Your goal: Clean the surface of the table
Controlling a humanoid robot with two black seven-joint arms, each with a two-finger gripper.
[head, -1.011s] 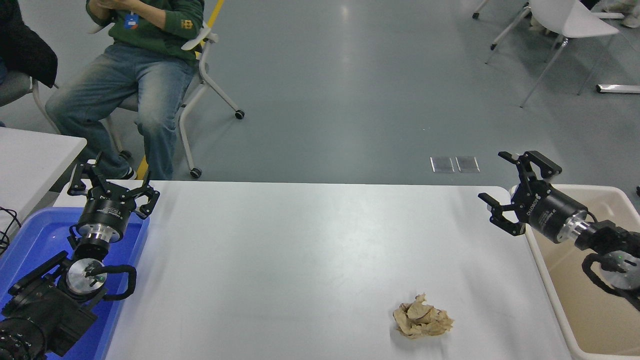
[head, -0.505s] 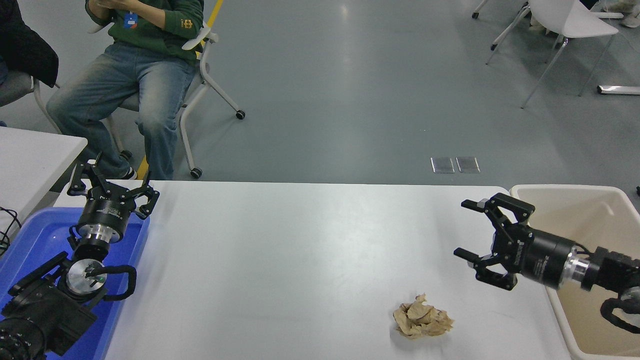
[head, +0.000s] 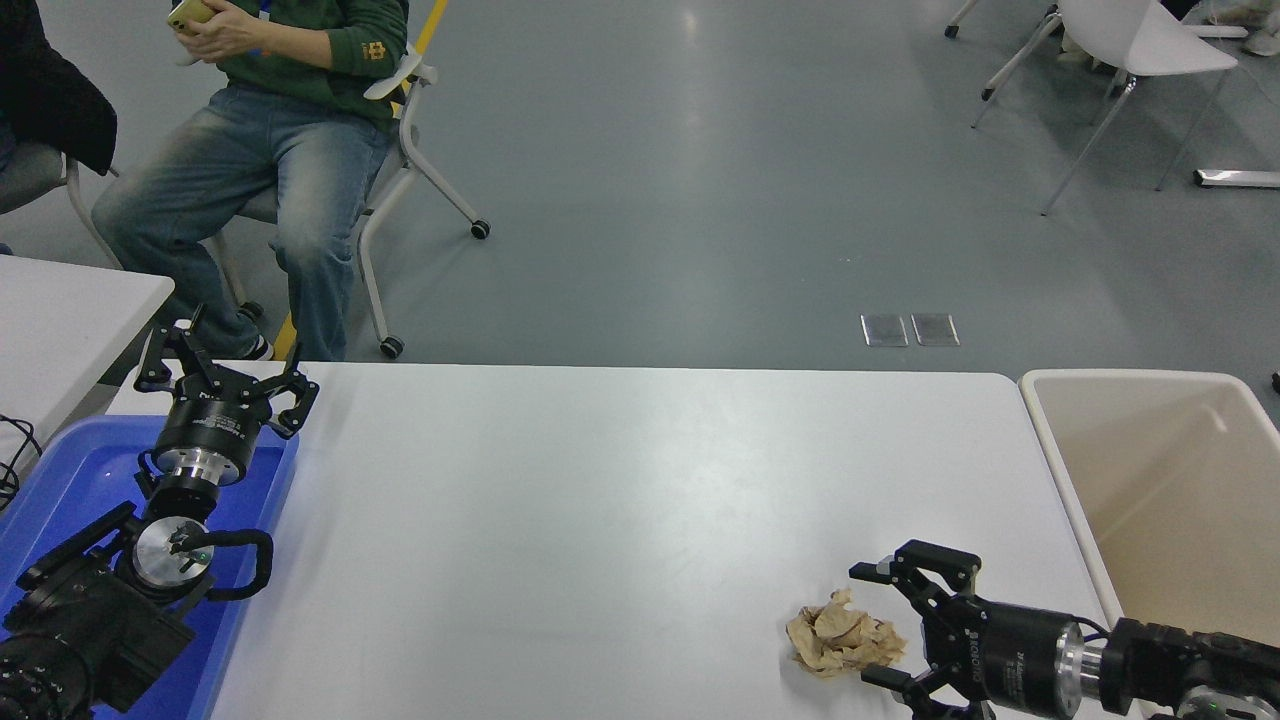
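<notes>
The table surface (head: 600, 500) is a wide white tabletop. A crumpled tan paper wad (head: 843, 645) lies on it near the front right. My right gripper (head: 880, 625) is open, low over the table, its fingers pointing left with the tips right beside the wad's right edge. My left gripper (head: 225, 370) is open and parked at the lower left over a blue tray.
A beige tub (head: 1160, 500) stands against the table's right end. A blue tray (head: 60, 480) sits at the left under the left arm. A smaller white tabletop corner (head: 70, 310) is at far left. A person sits on a chair (head: 400, 150) beyond the table.
My right gripper has swung from above the beige tub down and toward the front, ending beside the paper wad. The left arm has not moved. The seated person's hands shifted.
</notes>
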